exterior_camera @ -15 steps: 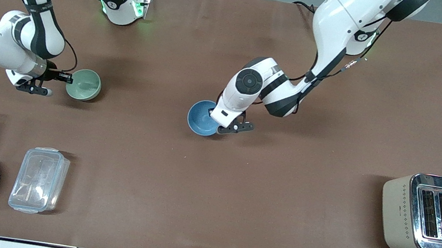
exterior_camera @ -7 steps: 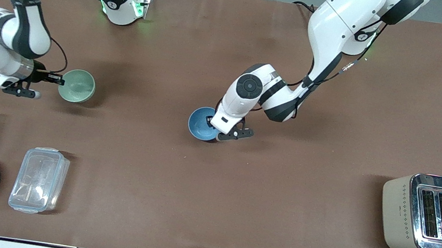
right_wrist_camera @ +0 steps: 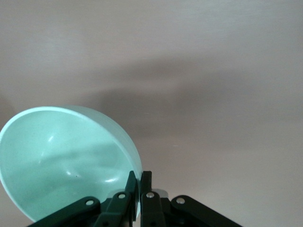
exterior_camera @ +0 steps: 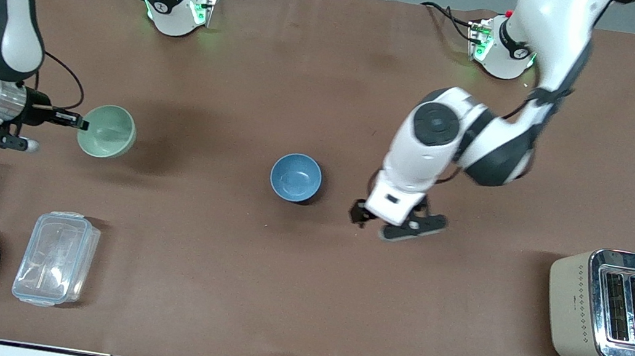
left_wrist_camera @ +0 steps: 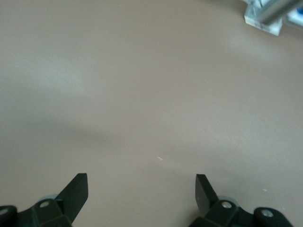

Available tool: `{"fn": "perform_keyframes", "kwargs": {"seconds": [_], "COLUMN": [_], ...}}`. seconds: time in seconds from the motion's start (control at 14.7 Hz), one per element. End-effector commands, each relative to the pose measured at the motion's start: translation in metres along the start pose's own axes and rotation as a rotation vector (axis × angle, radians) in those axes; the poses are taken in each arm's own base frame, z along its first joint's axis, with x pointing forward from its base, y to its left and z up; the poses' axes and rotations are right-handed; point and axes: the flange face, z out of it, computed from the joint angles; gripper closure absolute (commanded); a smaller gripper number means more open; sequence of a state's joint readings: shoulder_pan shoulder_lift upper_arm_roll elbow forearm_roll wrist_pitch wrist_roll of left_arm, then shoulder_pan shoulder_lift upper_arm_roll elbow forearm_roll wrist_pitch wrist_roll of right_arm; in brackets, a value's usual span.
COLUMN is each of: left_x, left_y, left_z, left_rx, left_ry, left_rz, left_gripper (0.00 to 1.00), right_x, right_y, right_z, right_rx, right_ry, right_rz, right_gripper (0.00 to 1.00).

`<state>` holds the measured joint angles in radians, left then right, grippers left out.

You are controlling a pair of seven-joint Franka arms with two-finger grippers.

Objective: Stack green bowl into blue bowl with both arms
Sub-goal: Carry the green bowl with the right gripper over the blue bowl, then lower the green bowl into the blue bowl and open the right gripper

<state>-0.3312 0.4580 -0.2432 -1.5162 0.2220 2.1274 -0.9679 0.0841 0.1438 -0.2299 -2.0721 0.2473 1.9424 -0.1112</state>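
Brown cloth covers the big table [exterior_camera: 304, 275], and only the blue bowl is out on it.

The green bowl [exterior_camera: 107, 131] is up off the table, toward the right arm's end. The right gripper [right_wrist_camera: 138, 182] pinches its rim, with one finger inside the bowl and one outside, squeezed tight on the thin wall. The bowl hangs tipped, so its open mouth faces partly sideways, not straight up.

The blue bowl [exterior_camera: 296, 177] sits flat near the middle of the table with its mouth facing up. Nothing touches it. The left gripper [left_wrist_camera: 142, 189] hangs over bare table, just beside the blue bowl toward the left arm's end, with its fingers spread wide and nothing between them.

Both bowls look hard, smooth and shiny, so they are likely slippery and may chip if they bump. They also look small and light. The rim is the best place to hold, as the walls are too round and slick.

A bowl is round, so it has no long side. What matters is that the green bowl's mouth should face up before it goes down into the blue one.
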Motion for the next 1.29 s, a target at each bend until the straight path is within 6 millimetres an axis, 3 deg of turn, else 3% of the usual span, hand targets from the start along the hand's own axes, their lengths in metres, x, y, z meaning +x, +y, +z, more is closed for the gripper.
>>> {"fn": "perform_keyframes", "kwargs": {"seconds": [0.0,0.2,0.34,0.54,0.75,1.02,1.22], "left_x": [0.021,0.05,0.048,0.049,0.046,0.046,0.05], "left_y": [-0.046,-0.11,-0.138,-0.184,-0.225,-0.271,-0.283], "left_z": [-0.06,-0.128,-0.167,-0.205,-0.214,-0.225,-0.229], "left_rx": [0.059,0.107,0.122,0.116,0.115,0.066,0.032], "left_ry": [0.031,0.03,-0.008,-0.064,-0.133,-0.184,-0.185], "left_rz": [0.047,0.146,0.264,0.305,0.341,0.385,0.419], "left_gripper": [0.0,0.0,0.0,0.0,0.0,0.0,0.0], "right_x": [0.001,-0.001,0.0,-0.006,-0.018,-0.032,-0.046], "right_y": [-0.07,-0.153,-0.194,-0.258,-0.319,-0.364,-0.384], "right_z": [-0.003,-0.004,0.003,0.027,0.068,0.121,0.154], "right_rx": [0.01,0.047,0.058,0.072,0.074,0.074,0.059], "right_ry": [0.012,0.028,0.022,0.044,0.11,0.139,0.125], "right_rz": [0.064,0.135,0.176,0.214,0.276,0.235,0.209], "right_gripper": [0.95,0.95,0.95,0.95,0.95,0.95,0.95]}}
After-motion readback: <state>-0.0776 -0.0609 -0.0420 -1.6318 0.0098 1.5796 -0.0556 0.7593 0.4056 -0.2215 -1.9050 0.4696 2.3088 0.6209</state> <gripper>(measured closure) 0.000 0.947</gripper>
